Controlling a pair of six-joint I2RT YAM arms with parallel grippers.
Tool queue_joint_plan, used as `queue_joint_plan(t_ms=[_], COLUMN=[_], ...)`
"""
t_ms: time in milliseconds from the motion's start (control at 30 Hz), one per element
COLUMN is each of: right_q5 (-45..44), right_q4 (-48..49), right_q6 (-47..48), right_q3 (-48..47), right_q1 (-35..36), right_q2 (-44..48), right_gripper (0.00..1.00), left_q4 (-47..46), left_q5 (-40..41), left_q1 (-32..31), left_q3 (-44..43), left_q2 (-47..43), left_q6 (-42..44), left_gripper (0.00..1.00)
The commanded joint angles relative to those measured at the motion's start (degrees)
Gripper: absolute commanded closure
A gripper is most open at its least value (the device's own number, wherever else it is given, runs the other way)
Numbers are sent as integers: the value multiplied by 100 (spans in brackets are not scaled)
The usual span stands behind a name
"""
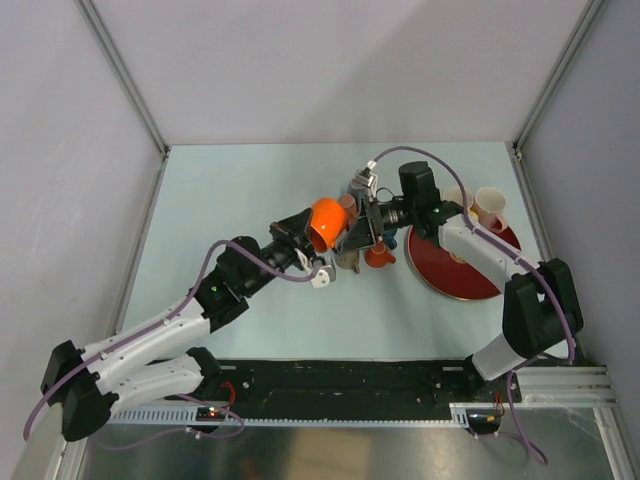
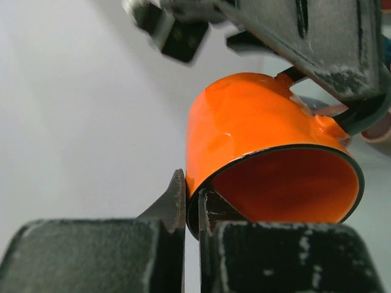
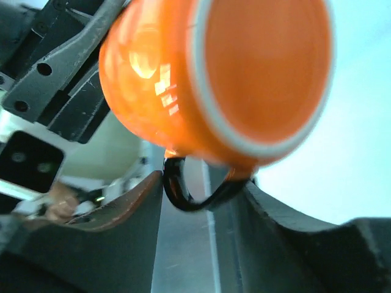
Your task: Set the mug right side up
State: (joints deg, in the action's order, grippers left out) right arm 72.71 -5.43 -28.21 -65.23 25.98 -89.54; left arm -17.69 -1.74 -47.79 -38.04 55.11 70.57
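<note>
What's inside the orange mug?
The mug shows a bare orange interior, no contents; one left gripper finger sits inside the rim, pinching the wall. Its lower part is hidden behind that gripper.

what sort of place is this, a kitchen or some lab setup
Likely a lab robot cell, not a kitchen: a pale table walled by plain panels on metal framing, two arms bolted at its edge, and props like an orange mug and red plate.
</note>
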Motion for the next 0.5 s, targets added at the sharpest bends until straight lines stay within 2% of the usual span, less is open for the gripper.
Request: queue_joint_plan(t_ms=[0,67,167,333,467], right_q5=[-1571,-2058,-2604,-3489,-4470], right_q4=[-761,-1207,-1794,-2743,-2673], right_q6=[1614,2321,3683,6420,7620], right_q3=[-553,-664,-732,-593,-151], right_q1=[-282,-360,-395,91,838], right_q2=[487,680,997,1794,2275], right_gripper=[47,43,39,32,33], left_q4=[-2,997,2766,5200,6414], left_q5=[1093,1645,1869,765,322], left_q1=[-32,-14,78,243,277], left_q3=[-450,-981,-1853,-2609,-3005], left_q2=[-181,-116,43,318,866], left_q6=[-1193,-1972,-3360,-4670,-4944], left_gripper=[100,100,100,100,100])
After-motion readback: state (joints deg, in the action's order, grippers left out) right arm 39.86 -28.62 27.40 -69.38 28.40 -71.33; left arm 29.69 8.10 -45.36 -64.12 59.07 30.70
